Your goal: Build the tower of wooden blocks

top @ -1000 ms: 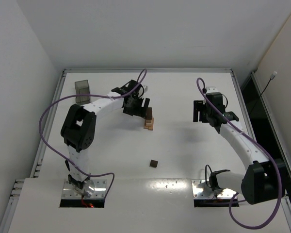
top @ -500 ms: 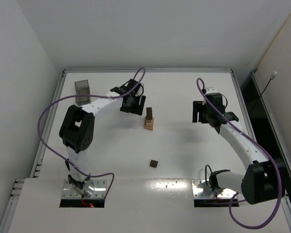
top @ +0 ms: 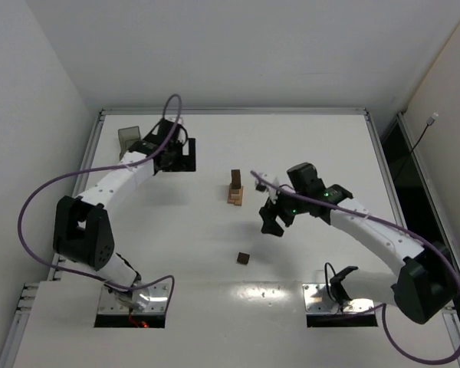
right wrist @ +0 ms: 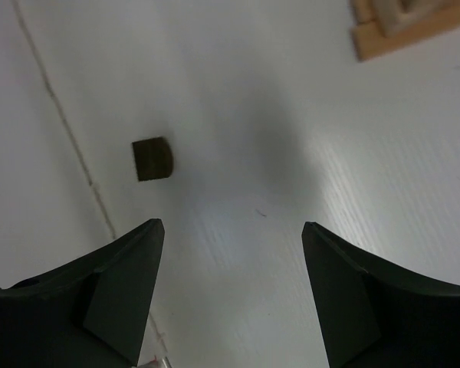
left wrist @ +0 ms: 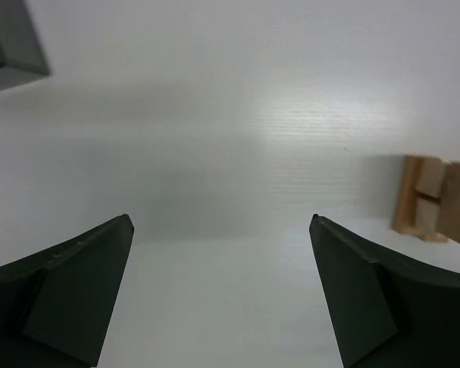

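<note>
Dark block [right wrist: 153,159]: likely light, rigid; pinch its flat sides; tower [top: 235,188] looks tippy; left gripper [left wrist: 221,222], right gripper [right wrist: 231,230] both spread, empty.

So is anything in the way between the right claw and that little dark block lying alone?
No, nothing visible. Only bare table lies between the open right gripper and the loose dark block; the tower stands off to the side.
</note>
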Robot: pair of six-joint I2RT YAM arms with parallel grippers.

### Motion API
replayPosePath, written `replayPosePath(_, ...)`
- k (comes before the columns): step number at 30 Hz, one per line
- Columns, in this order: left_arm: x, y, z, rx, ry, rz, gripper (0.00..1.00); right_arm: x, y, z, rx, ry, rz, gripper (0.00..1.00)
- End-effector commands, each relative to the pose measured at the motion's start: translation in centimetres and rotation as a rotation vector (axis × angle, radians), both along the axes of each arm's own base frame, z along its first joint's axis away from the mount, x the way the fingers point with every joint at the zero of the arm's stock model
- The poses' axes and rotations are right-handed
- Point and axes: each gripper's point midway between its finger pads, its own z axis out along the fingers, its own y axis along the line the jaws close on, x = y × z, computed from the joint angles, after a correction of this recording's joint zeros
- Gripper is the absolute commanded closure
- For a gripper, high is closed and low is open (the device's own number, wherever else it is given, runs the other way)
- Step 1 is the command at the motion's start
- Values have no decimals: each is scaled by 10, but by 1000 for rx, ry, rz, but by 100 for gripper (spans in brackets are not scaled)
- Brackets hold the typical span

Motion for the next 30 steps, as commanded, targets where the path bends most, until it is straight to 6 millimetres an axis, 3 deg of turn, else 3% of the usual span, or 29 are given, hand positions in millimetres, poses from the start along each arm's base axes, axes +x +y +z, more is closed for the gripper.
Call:
replayPosePath(1,9,48,13,-29,-33,114,0,-33,24,9,-7,-102,345,31)
replayPosePath(6,10,86,20,-70,-42,198,0,-94,55,-1,-43,-87,660,34)
replayPosePath(8,11,92,19,-78,-41,211,0,-107,62,-5,-59,-106,715,34)
replayPosePath(13,11,100,19,-102,-37,224,0,-112,86,-25,-89,-23,667,36)
replayPosePath(17,11,98,19,-109,-35,217,0,-114,111,-28,-73,-11,601,39)
replayPosePath(19,11,98,19,-110,-35,217,0,-116,113,-28,-81,-67,648,39)
replayPosePath(22,13,92,17,-134,-30,195,0,-120,105,-28,-133,-134,829,31)
replayPosePath(25,13,91,13,-135,-18,181,0,-116,93,-19,-147,-228,956,28)
replayPosePath(30,21,85,10,-156,-10,162,0,-116,66,-24,-203,-354,1180,26)
